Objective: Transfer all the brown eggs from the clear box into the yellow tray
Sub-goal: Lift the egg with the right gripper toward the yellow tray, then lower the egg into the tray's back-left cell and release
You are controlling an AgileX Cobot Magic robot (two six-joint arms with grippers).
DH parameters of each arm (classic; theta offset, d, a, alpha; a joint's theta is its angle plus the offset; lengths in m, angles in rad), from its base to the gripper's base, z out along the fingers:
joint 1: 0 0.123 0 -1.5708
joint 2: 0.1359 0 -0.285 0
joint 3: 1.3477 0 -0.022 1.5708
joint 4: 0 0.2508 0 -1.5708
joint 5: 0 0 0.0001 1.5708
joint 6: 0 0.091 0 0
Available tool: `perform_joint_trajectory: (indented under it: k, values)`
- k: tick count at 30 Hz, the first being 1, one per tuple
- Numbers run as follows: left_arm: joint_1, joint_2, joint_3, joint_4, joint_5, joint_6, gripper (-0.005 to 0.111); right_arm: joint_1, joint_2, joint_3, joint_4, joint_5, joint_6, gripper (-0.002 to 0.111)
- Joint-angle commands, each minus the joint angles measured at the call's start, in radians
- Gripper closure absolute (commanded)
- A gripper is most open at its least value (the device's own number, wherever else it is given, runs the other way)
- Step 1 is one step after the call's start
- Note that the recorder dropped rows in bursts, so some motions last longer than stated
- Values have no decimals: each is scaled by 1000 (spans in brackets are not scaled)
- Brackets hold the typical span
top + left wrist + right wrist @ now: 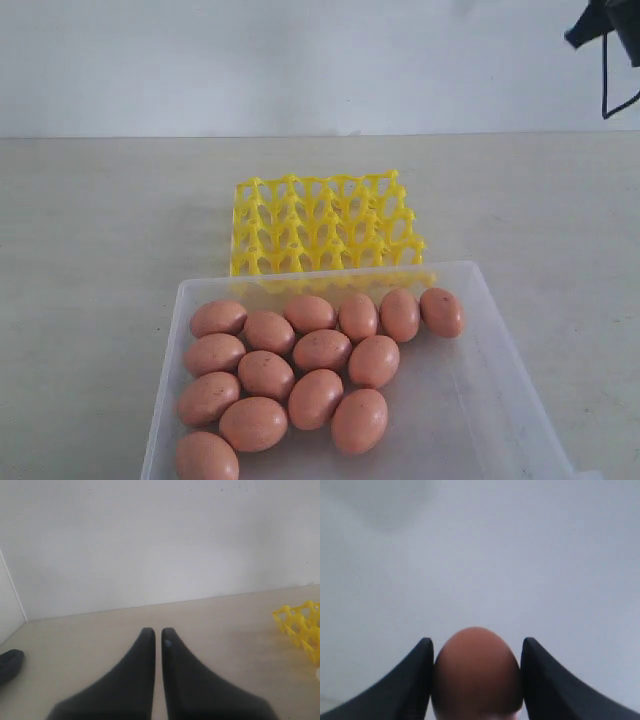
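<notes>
The right end effector pinches one pinkish-brown oval egg, seemingly mid-carry. The other brown eggs lie in the near clear plastic box. Beyond it, the yellow lattice tray stands empty. The next move calls for lowering the egg gently into a cup. The left end effector is pressed together.

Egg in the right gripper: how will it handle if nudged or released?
Probably slippery: the brown egg is smooth and rounded, pinched by the right gripper only at its two sides. Likely to roll on anything flat, having no flat face. Possibly fragile if real; the pictures cannot tell.
</notes>
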State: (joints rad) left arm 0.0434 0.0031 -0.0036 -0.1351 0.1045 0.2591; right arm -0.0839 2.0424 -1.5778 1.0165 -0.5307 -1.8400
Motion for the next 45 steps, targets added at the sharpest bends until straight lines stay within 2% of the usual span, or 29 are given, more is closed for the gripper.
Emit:
perform_joint_trajectory:
  k: [1,2,3,4,5,6,7,8,9,10,14,19,26,28,32,40,45]
  values:
    - [-6,-3,4,-3,-4,3,103,-96,0,-116,-100,16,1011,108]
    - [-6,-3,4,-3,-4,3,103,-132,7,-138,-186,125,1510,108]
    - [-6,-3,4,-3,-4,3,103,-148,17,-147,-301,174,1783,108]
    - [-6,-3,4,-3,-4,3,103,-164,40,-149,-635,190,2277,108]
    - [-6,-3,4,-3,-4,3,103,-166,54,-149,-873,162,2501,108]
    - [-6,-3,4,-3,-4,3,103,-168,96,-149,-1330,-15,2898,108]
    - [-6,-3,4,-3,-4,3,103,-168,127,-154,-1492,-179,3079,108]
    - [-6,-3,4,-3,-6,3,103,-162,203,-191,-1658,-484,3265,108]
    - [-6,-3,4,-3,-6,3,103,-151,239,-213,-1717,-593,3328,108]
    - [-6,-3,4,-3,-6,3,103,-140,282,-240,-1790,-690,3375,108]
    - [-6,-3,4,-3,-6,3,103,-71,388,-288,-2118,-690,3414,108]
    - [-6,-3,4,-3,-6,3,103,78,422,-288,-2283,-689,3299,108]
    - [-6,-3,4,-3,-3,3,103,289,422,-288,-2284,-200,3060,108]
    - [-6,-3,4,-3,-3,3,103,333,422,-288,-2284,-113,3027,108]
    - [-6,-3,4,-3,-3,3,103,361,422,-288,-2280,-70,3005,108]
    - [-6,-3,4,-3,-8,3,103,354,427,-288,-2286,-69,3042,108]
    - [-6,-3,4,-3,-8,3,103,354,427,-288,-2395,-72,3112,108]
